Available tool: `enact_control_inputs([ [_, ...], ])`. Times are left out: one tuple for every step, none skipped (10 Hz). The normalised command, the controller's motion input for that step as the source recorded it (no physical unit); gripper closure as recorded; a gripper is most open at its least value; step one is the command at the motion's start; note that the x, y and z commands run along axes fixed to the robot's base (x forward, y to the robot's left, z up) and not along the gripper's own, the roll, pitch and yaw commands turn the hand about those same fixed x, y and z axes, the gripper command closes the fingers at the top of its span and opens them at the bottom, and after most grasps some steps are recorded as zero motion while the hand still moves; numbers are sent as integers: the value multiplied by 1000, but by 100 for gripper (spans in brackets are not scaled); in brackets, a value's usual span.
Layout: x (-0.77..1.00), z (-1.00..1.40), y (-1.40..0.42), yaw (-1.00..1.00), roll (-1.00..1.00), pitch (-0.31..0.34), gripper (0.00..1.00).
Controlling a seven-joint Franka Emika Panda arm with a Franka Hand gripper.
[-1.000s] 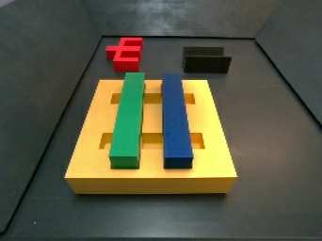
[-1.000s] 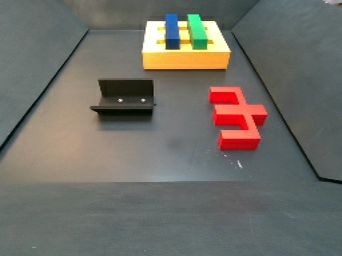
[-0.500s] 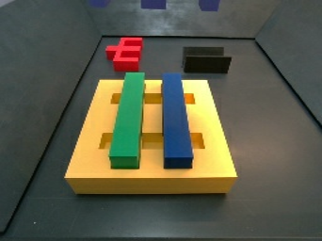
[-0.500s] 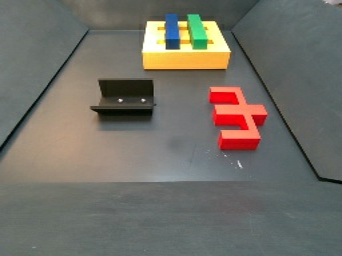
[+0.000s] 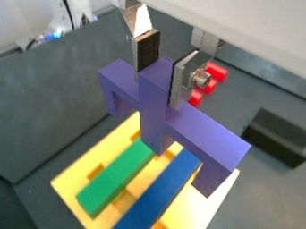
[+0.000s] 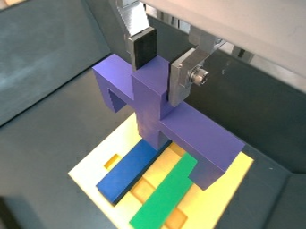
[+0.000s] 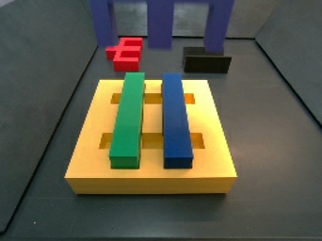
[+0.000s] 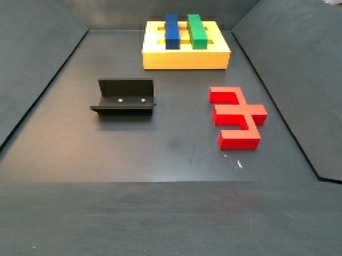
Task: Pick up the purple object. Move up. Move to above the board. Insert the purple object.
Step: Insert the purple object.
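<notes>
Claw [image 5: 164, 64] grips purple object [image 5: 167, 121] in air above yellow board [image 5: 84, 166]. Green bar [image 5: 120, 180] and blue bar [image 5: 165, 195] fill two slots beneath. Open desk [image 8: 160, 150] between fixture [image 8: 124, 98] and red piece [image 8: 237, 117].

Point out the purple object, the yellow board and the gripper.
Purple E-shaped object [image 5: 156, 98], a wrist view, on its spine below the gripper.
Yellow slotted board [image 7: 151, 175], a side view, on its front wall.
Gripper [image 6: 163, 55], a wrist view, between fingertips, clamping the purple piece.
</notes>
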Motion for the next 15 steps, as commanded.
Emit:
enact_control_inputs([
  [243,-803,-691,0,243,-43,100],
  [183,-829,-534,0,194,-99,100],
  [0,-649,-317,0,130,-93,100],
  [-251,-357,-43,0,1,-94,100],
  [-343,-306,0,0,-17,-90,100],
  [-331,-274,0,0,-80,-119,100],
  [-209,-280,0,0,-151,-143,100],
  [-11,-254,-63,54,-211,-156,100],
  [34,-229,-134,14,-216,-140,100],
  [46,-191,-63,0,-174,-126,100],
  [-29,-160,0,0,-56,-84,100],
  [-169,-134,0,0,-16,-70,100],
  [-169,-111,0,0,-30,-77,100],
  [-6,-74,-26,29,-57,-86,100],
  [103,-66,-74,0,-46,-30,100],
])
